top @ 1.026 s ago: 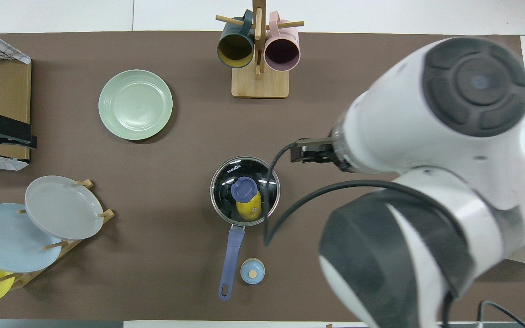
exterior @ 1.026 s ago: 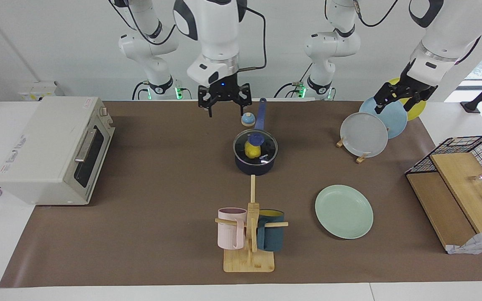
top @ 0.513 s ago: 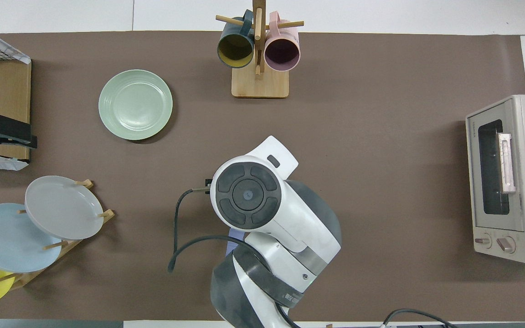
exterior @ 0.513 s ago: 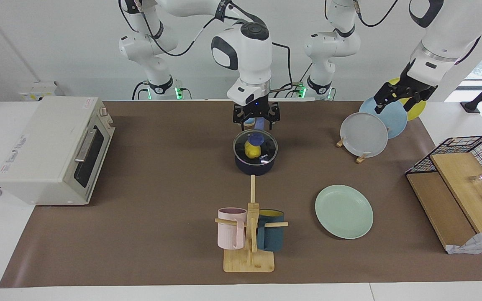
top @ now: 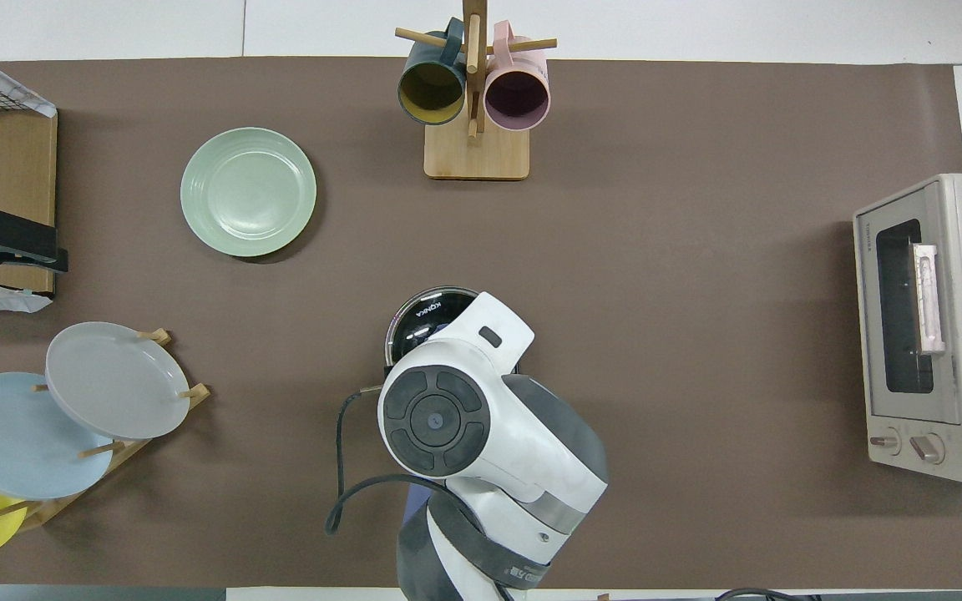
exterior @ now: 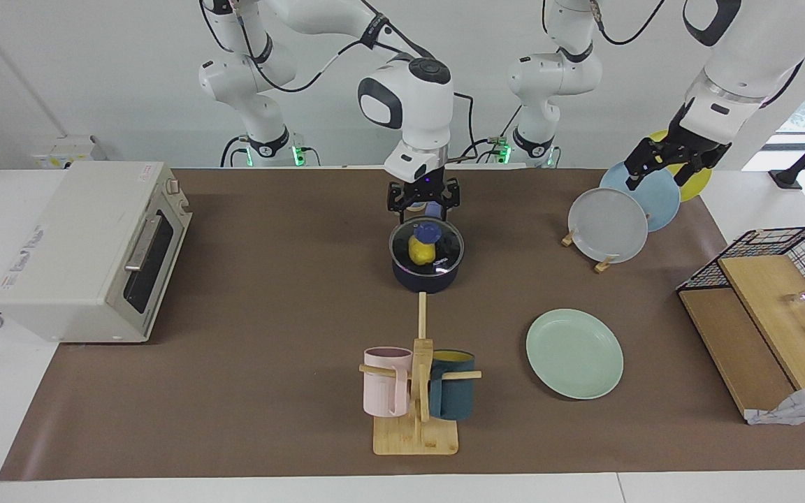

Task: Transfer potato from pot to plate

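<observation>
You have the small bright yellow potato [exterior: 419, 249] sitting inside the round dark navy saucepan [exterior: 426, 274], under a clear glass lid [exterior: 444, 246] with a blue knob [exterior: 427, 230]; in the overhead view the arm covers it. The right gripper [exterior: 423, 207] hangs just over the pot's lid knob, its fingers spread apart and holding nothing. The round pale mint-green plate [exterior: 574, 354] lies bare, farther from the robots than the pot and toward the left arm's end of the table. Your left gripper [exterior: 666, 165] waits over the rack of grey, light blue and yellow plates [exterior: 608, 225]; its fingers are parted.
</observation>
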You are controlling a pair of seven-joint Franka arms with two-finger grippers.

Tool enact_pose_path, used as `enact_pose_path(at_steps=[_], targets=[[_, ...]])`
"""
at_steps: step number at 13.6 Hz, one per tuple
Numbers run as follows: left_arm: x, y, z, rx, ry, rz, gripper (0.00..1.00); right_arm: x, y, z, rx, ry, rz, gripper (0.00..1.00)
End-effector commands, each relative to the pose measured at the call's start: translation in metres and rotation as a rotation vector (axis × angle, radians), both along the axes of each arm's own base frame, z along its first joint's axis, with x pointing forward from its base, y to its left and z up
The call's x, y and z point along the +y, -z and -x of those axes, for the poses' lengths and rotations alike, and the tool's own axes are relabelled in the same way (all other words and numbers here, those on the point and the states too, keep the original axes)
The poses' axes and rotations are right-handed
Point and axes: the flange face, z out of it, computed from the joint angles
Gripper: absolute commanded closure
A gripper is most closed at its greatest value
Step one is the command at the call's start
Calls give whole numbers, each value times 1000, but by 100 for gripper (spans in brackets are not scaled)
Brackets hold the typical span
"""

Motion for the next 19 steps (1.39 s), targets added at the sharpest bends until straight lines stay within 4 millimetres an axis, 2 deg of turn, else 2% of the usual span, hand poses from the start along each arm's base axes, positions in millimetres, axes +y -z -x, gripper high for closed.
enact_pose_path(at_steps=[1, 10, 14, 16, 19], targets=[[3, -2, 8, -2, 3, -15, 0, 4, 11, 6, -28, -24, 11, 0], [3, -2, 7, -8, -5, -14, 0, 3, 12, -3, -56, -46, -13, 0], [2, -2, 7, -8, 5, -13, 0, 4, 11, -5, -68, -49, -27, 9], [2, -2, 7, -8, 9, -15, 0, 4, 12, -5, -67, -50, -26, 21], [3, -1, 7, -8, 1, -15, 0, 3, 12, -6, -67, -71, -22, 47]])
